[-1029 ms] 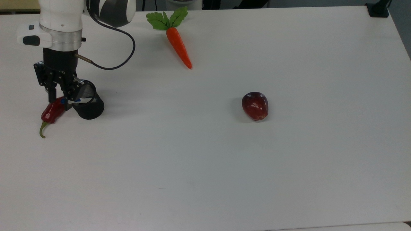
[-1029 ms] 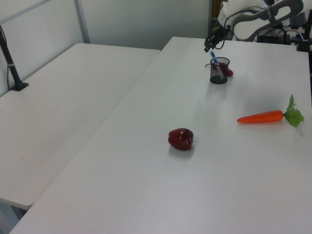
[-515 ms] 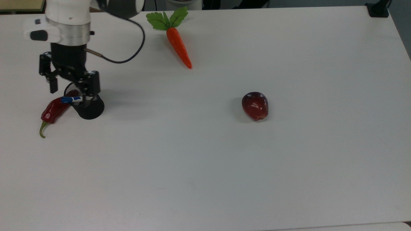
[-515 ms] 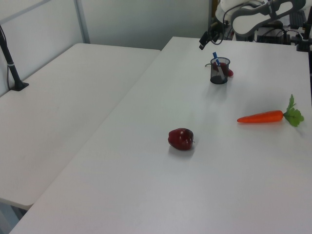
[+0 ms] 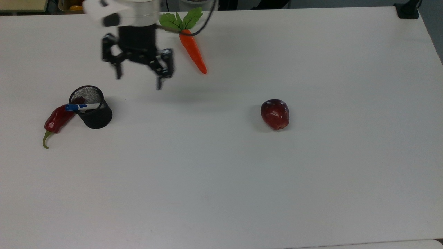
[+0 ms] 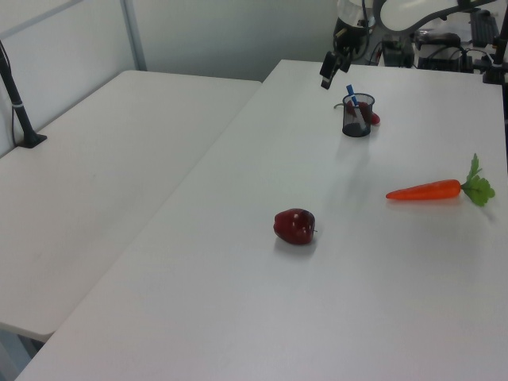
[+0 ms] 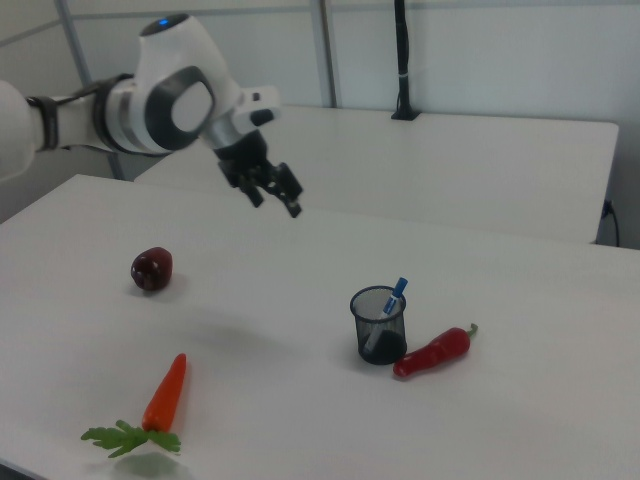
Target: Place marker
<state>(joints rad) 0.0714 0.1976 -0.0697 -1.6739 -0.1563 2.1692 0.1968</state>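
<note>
We've got the marker (image 5: 81, 107) sitting tilted in the black mesh cup (image 5: 94, 116) at the left of the top view, blue cap poking over the rim; the gripper (image 5: 138, 79) hangs up top with fingers spread and nothing in them; chili (image 5: 57, 119) touches the cup; carrot (image 5: 193, 50) and apple (image 5: 275, 114) well apart.

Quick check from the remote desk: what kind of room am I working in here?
Probably a robotics lab: plain white tables, a bench arm with its gripper raised, and props like a toy carrot and a mesh cup.
</note>
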